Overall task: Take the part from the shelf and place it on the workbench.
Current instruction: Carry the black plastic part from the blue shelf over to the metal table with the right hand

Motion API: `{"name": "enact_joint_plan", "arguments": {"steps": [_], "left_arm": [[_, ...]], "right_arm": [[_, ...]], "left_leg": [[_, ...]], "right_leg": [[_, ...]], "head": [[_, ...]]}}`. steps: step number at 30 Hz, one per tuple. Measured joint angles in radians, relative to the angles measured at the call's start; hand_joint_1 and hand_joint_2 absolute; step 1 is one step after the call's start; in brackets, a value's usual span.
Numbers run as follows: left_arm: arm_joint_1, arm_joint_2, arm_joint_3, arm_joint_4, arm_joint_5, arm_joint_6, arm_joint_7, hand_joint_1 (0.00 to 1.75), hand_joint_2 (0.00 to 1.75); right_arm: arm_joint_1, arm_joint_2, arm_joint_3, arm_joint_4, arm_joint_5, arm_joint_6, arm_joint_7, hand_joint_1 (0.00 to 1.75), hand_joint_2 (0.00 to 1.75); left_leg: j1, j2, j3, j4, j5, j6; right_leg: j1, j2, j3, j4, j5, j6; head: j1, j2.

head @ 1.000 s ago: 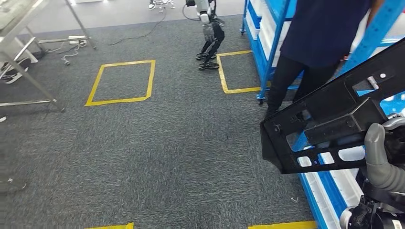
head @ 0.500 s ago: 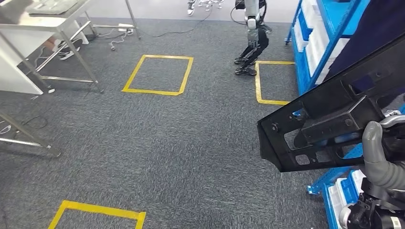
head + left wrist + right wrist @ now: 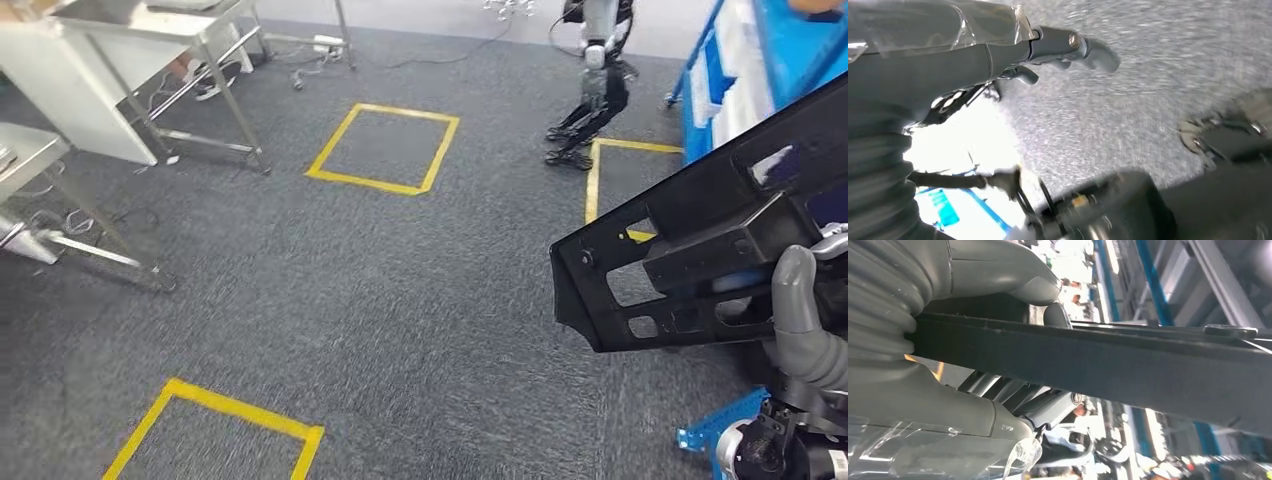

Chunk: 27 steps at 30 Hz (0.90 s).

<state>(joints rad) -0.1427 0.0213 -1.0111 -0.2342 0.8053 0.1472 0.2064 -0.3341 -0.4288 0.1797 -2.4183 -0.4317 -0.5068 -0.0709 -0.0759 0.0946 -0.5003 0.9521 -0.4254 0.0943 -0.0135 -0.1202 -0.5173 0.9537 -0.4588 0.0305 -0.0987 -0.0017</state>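
A large black part [image 3: 700, 240], a flat frame with cut-outs and a boxy block on it, hangs tilted at the right of the head view. My right hand [image 3: 803, 335] grips its near end, the grey thumb lying over the lower edge. In the right wrist view the part [image 3: 1108, 365] runs as a dark bar through my right hand [image 3: 963, 410], thumb on one side and fingers on the other. My left hand [image 3: 1063, 47] hangs over grey carpet, fingers apart and holding nothing. The blue shelf [image 3: 745, 55] is at the far right.
Steel-legged tables [image 3: 150, 30] stand at the far left, a lower one [image 3: 25, 150] nearer. Yellow tape squares [image 3: 385, 148] mark the grey carpet. Another robot's legs [image 3: 592, 90] stand beside the shelf. A blue shelf foot [image 3: 722, 428] lies near my right side.
The whole view has swung left: the shelf and the person slid off to the right and the tables came in at the left. The part stays in my right hand.
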Motion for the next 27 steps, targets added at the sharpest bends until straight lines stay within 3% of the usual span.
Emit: {"name": "enact_joint_plan", "arguments": {"steps": [2, 4, 6, 8, 9, 10, 11, 12, 13, 15, 16, 17, 19, 21, 23, 24, 25, 26, 27], "left_arm": [[0.002, 0.006, 0.000, 0.000, -0.001, 0.002, -0.002, 0.00, 1.75], [0.006, 0.008, -0.001, 0.000, -0.002, 0.005, -0.003, 0.00, 1.75], [0.010, 0.008, -0.002, 0.000, -0.003, 0.007, -0.003, 0.00, 1.75], [0.014, 0.008, -0.003, 0.000, -0.003, 0.007, -0.003, 0.00, 1.75], [0.016, 0.008, -0.003, 0.000, -0.002, 0.006, -0.003, 0.00, 1.75], [0.018, 0.008, -0.003, 0.000, -0.001, 0.005, -0.003, 0.00, 1.75], [0.021, 0.008, -0.003, 0.000, 0.001, 0.004, -0.003, 0.00, 1.75], [0.023, 0.010, -0.003, 0.001, 0.002, 0.003, -0.003, 0.00, 1.75], [0.024, 0.012, -0.003, 0.002, 0.002, 0.002, -0.001, 0.00, 1.75], [0.024, 0.016, -0.003, 0.003, 0.004, -0.003, 0.004, 0.00, 1.75], [0.025, 0.017, -0.003, 0.003, 0.005, -0.006, 0.006, 0.00, 1.75], [0.027, 0.017, -0.003, 0.003, 0.006, -0.008, 0.008, 0.00, 1.75], [0.029, 0.017, -0.003, 0.003, 0.008, -0.012, 0.011, 0.00, 1.75], [0.026, 0.017, -0.003, 0.003, 0.008, -0.014, 0.012, 0.00, 1.75], [0.025, 0.016, -0.003, 0.003, 0.007, -0.017, 0.011, 0.00, 1.75], [0.025, 0.016, -0.003, 0.003, 0.006, -0.019, 0.011, 0.00, 1.75], [0.027, 0.016, -0.003, 0.003, 0.006, -0.020, 0.011, 0.00, 1.75], [0.028, 0.016, -0.003, 0.003, 0.006, -0.020, 0.011, 0.00, 1.75], [0.028, 0.016, -0.003, 0.003, 0.008, -0.021, 0.011, 0.00, 1.75]], "right_arm": [[-0.002, 0.000, 0.000, 0.002, -0.001, 0.000, 0.001, 1.75, 1.75], [-0.005, 0.000, 0.000, 0.004, 0.000, 0.000, 0.001, 1.75, 1.75], [-0.004, -0.002, 0.000, 0.005, 0.000, 0.000, 0.001, 1.75, 1.75], [0.000, -0.003, 0.000, 0.007, 0.000, 0.000, 0.001, 1.75, 1.75], [0.001, -0.003, 0.000, 0.008, 0.000, 0.000, 0.002, 1.75, 1.75], [0.001, -0.003, 0.000, 0.008, 0.001, 0.000, 0.003, 1.75, 1.75], [0.000, -0.003, 0.000, 0.008, 0.002, 0.000, 0.004, 1.75, 1.75], [0.001, -0.003, 0.000, 0.009, 0.005, -0.001, 0.005, 1.75, 1.75], [0.000, -0.003, 0.000, 0.009, 0.008, -0.003, 0.008, 1.75, 1.75], [-0.001, -0.005, 0.000, 0.009, 0.014, -0.006, 0.015, 1.75, 1.75], [-0.003, -0.006, 0.000, 0.009, 0.015, -0.006, 0.018, 1.75, 1.75], [-0.004, -0.007, 0.001, 0.009, 0.016, -0.006, 0.020, 1.75, 1.75], [-0.007, -0.008, 0.001, 0.009, 0.018, -0.006, 0.021, 1.75, 1.75], [-0.008, -0.008, 0.001, 0.009, 0.019, -0.006, 0.021, 1.75, 1.75], [-0.008, -0.008, 0.001, 0.009, 0.019, -0.006, 0.022, 1.75, 1.75], [-0.008, -0.008, 0.001, 0.009, 0.019, -0.006, 0.022, 1.75, 1.75], [-0.008, -0.008, 0.002, 0.009, 0.019, -0.005, 0.022, 1.75, 1.75], [-0.008, -0.008, 0.002, 0.009, 0.019, -0.005, 0.022, 1.75, 1.75], [-0.008, -0.008, 0.002, 0.009, 0.019, -0.005, 0.022, 1.75, 1.75]], "left_leg": [[0.002, -0.019, 0.021, -0.047, -0.003, 0.010], [0.013, -0.049, 0.052, -0.088, -0.001, 0.014], [0.023, -0.081, 0.067, -0.097, 0.001, 0.014], [0.028, -0.115, 0.070, -0.094, -0.001, 0.012], [0.031, -0.133, 0.072, -0.091, -0.004, 0.009], [0.036, -0.150, 0.074, -0.085, -0.010, 0.004], [0.042, -0.166, 0.076, -0.076, -0.018, -0.003], [0.046, -0.180, 0.073, -0.065, -0.029, -0.011], [0.049, -0.192, 0.067, -0.051, -0.040, -0.019], [0.052, -0.210, 0.050, -0.035, -0.054, -0.027], [0.054, -0.218, 0.046, -0.031, -0.057, -0.028], [0.056, -0.219, 0.044, -0.028, -0.059, -0.030], [0.059, -0.182, 0.021, 0.021, -0.081, -0.039], [0.062, -0.127, -0.053, 0.155, -0.132, -0.050], [0.065, -0.109, -0.143, 0.292, -0.168, -0.052], [0.065, -0.108, -0.167, 0.316, -0.161, -0.048], [0.063, -0.106, -0.168, 0.293, -0.133, -0.042], [0.058, -0.098, -0.148, 0.231, -0.089, -0.033], [0.048, -0.072, -0.116, 0.148, -0.041, -0.019]], "right_leg": [[0.002, -0.018, 0.000, -0.003, -0.001, 0.004], [0.002, 0.031, -0.012, 0.040, -0.022, 0.010], [-0.001, 0.100, -0.076, 0.166, -0.067, 0.017], [-0.005, 0.117, -0.153, 0.281, -0.090, 0.026], [-0.008, 0.117, -0.170, 0.289, -0.073, 0.032], [-0.012, 0.119, -0.165, 0.253, -0.037, 0.037], [-0.017, 0.125, -0.141, 0.185, 0.011, 0.045], [-0.022, 0.146, -0.113, 0.116, 0.043, 0.055], [-0.026, 0.164, -0.089, 0.060, 0.063, 0.057], [-0.028, 0.183, -0.073, 0.024, 0.055, 0.047], [-0.025, 0.171, -0.074, 0.023, 0.053, 0.035], [-0.023, 0.160, -0.073, 0.024, 0.050, 0.026], [-0.020, 0.138, -0.067, 0.023, 0.044, 0.012], [-0.016, 0.116, -0.061, 0.023, 0.038, 0.003], [-0.011, 0.094, -0.055, 0.023, 0.030, -0.002], [-0.009, 0.082, -0.051, 0.023, 0.026, -0.003], [-0.006, 0.070, -0.045, 0.023, 0.022, -0.003], [-0.004, 0.058, -0.037, 0.022, 0.017, -0.003], [-0.004, 0.047, -0.029, 0.020, 0.013, -0.003]], "head": [[0.000, 0.000], [0.000, 0.000], [0.000, 0.000], [-0.001, 0.000], [0.000, 0.000], [0.000, 0.000], [0.000, 0.000], [0.000, 0.000], [0.000, 0.000], [0.001, 0.000], [0.000, 0.000], [0.000, 0.000], [0.000, 0.000], [-0.001, 0.000], [-0.001, 0.000], [-0.001, 0.000], [-0.001, 0.000], [-0.001, 0.000], [-0.001, 0.000]]}}
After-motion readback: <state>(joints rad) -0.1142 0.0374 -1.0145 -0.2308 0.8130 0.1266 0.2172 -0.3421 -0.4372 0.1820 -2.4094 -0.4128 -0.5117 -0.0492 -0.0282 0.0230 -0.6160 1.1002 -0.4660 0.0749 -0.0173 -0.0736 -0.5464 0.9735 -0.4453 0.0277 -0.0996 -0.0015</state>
